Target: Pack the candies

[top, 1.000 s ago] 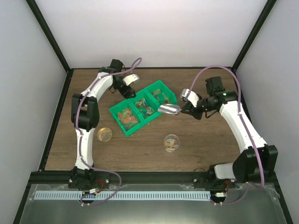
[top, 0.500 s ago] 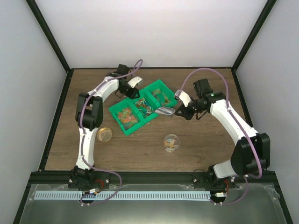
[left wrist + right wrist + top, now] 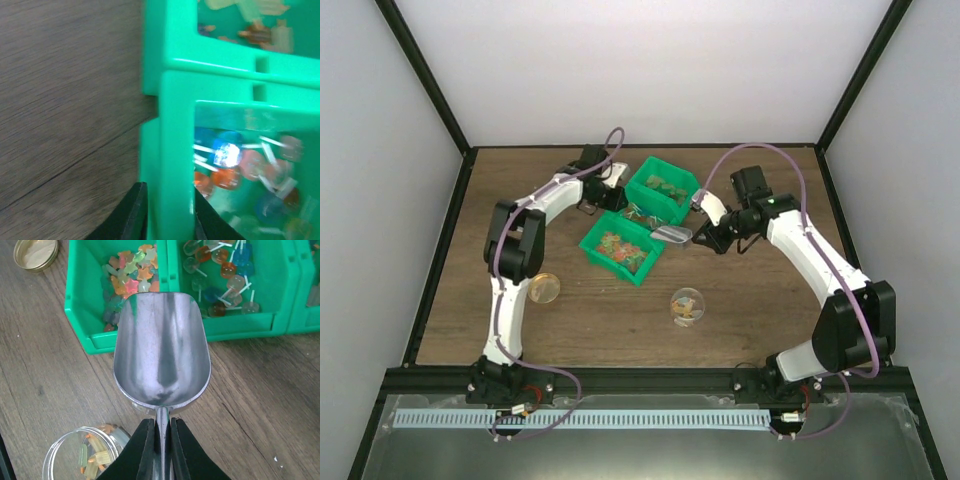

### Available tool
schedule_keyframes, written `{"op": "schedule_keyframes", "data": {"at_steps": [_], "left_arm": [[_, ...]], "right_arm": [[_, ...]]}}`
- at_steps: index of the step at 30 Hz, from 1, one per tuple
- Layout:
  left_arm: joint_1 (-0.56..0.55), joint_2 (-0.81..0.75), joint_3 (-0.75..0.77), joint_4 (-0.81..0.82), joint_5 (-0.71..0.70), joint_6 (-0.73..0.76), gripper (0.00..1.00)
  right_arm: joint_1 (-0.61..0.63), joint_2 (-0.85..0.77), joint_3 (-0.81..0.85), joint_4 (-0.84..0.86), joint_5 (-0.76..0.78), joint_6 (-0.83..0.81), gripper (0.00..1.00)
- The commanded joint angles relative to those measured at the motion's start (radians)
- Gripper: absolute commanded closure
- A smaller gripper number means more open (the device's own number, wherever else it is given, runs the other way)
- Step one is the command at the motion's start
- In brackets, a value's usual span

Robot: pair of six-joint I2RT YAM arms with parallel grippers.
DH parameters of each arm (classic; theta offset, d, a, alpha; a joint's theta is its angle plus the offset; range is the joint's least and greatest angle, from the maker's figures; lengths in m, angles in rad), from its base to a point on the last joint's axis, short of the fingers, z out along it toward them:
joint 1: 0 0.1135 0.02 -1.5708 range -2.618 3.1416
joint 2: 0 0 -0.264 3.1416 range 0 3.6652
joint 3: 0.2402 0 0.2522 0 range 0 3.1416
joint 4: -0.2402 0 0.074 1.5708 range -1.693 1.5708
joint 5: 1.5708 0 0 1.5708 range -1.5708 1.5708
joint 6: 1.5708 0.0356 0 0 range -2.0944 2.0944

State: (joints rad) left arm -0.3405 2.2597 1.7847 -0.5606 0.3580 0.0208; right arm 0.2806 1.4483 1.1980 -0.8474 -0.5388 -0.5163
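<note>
I judge the packing on the table (image 3: 760,320) as barely under way. The green bins (image 3: 90,342) hold nearly all the stock. The candies (image 3: 127,277), a loose heap of orange, red, yellow and green pieces, sit in the end compartment nearest the arms, with lollipops (image 3: 220,270) in the one beside it.

My right gripper (image 3: 162,450) has its fingers closed on the handle of the metal scoop (image 3: 161,360). The scoop's bowl is empty and its tip hangs over the bins' front wall, where the candy and lollipop compartments meet. My left gripper (image 3: 167,215) has its fingers pinched on a side wall of the bins, one inside and one outside.

The open jar (image 3: 687,305) stands near the scoop, on the side toward me, with only a thin layer of sweets at the bottom. So most of the filling is left, and so is closing it: the gold lid (image 3: 544,288) lies well apart on the left.

Against a second ago, the left arm has reached in from behind the bins, and its fingers, then spread, have closed on the wall. The bins have swung with it: the row lies steeper, with its near end shifted right toward the scoop. The right arm has pushed the scoop a little left and down toward the bins. Jar and lid have not moved.
</note>
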Motion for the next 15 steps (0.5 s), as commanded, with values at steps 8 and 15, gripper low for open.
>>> {"op": "schedule_keyframes", "data": {"at_steps": [8, 15], "left_arm": [[-0.025, -0.116, -0.062, 0.029, 0.039, 0.03, 0.4], [0.086, -0.286, -0.189, 0.024, 0.094, 0.079, 0.15]], "right_arm": [[0.165, -0.005, 0.059, 0.004, 0.072, -0.106, 0.99], [0.279, -0.04, 0.059, -0.026, 0.155, -0.148, 0.99]]}}
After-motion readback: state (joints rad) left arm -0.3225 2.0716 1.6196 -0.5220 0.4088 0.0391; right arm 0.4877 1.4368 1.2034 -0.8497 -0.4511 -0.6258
